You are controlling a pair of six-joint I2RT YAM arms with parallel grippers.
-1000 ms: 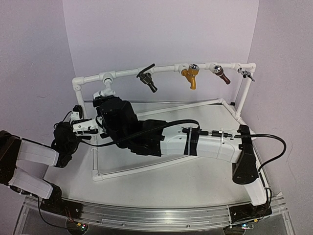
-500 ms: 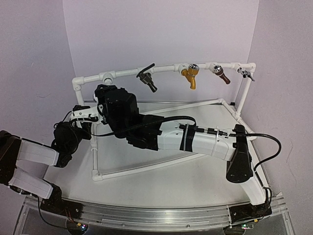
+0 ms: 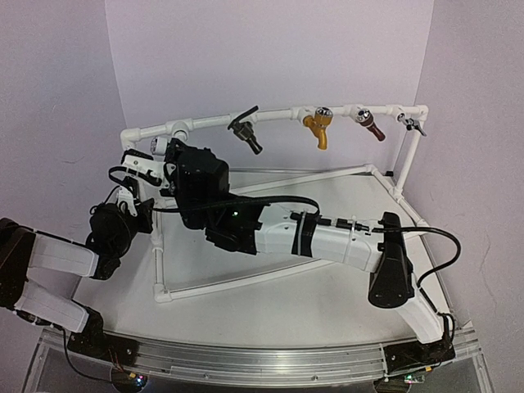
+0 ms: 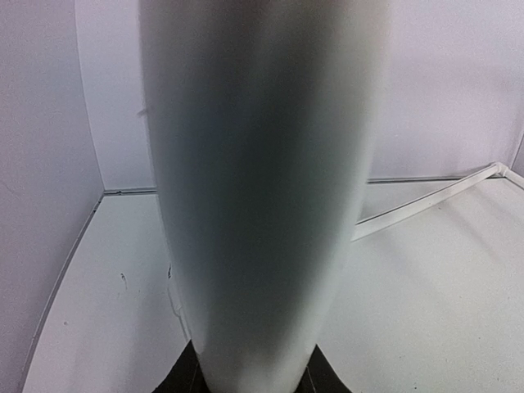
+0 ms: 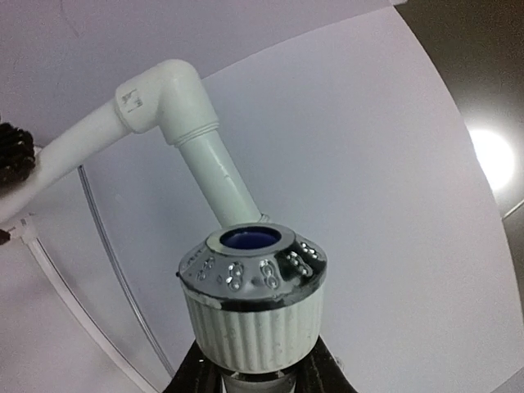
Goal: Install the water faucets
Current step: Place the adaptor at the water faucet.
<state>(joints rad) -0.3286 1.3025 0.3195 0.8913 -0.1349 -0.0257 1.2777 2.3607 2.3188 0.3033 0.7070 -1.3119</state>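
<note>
A faucet body fills our right pincer (image 5: pixel 254 364): it's clamped just below the round knob of the white faucet (image 5: pixel 254 315), right by the glossy pipe elbow (image 5: pixel 164 98). Right arm (image 3: pixel 327 237) stretches high above the surface (image 3: pixel 327 303). Left pincer (image 4: pixel 250 378) squeezes the smooth upright pipe (image 4: pixel 262 188). Black faucet (image 3: pixel 246 131) hangs off the top rail (image 3: pixel 278 116).

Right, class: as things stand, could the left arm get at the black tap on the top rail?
Probably not. The left gripper seems clamped on the upright pipe, and the right arm stretches across between it and the black tap.
</note>
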